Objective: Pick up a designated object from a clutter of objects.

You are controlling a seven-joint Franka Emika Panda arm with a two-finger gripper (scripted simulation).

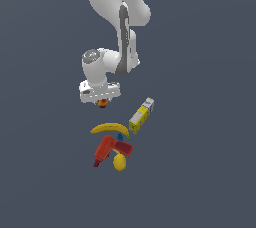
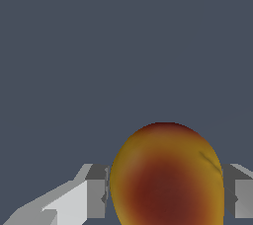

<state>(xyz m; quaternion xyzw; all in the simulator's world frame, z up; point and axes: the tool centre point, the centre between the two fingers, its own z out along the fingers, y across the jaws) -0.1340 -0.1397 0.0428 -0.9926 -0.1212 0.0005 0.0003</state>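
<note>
Slipping is the risk: end effector (image 2: 165, 197) fingers flank the round peach (image 2: 165, 179) w/ contact unclear, can't tell if gripped, so it may roll toward banana (image 1: 109, 128).

Ground surface (image 1: 210, 182): flat, uniform dark slate blue-grey. Runs to all four edges of exterior view and forms whole backdrop there. Tone even across frame, same at exterior view's left and exterior view's right. Plain finish, one colour throughout.

Wrist view: same ground surface (image 2: 59, 71), same slate blue-grey, fills most of the picture. Even tone here too. Horizon or boundary of surface: cannot tell from either view.
</note>
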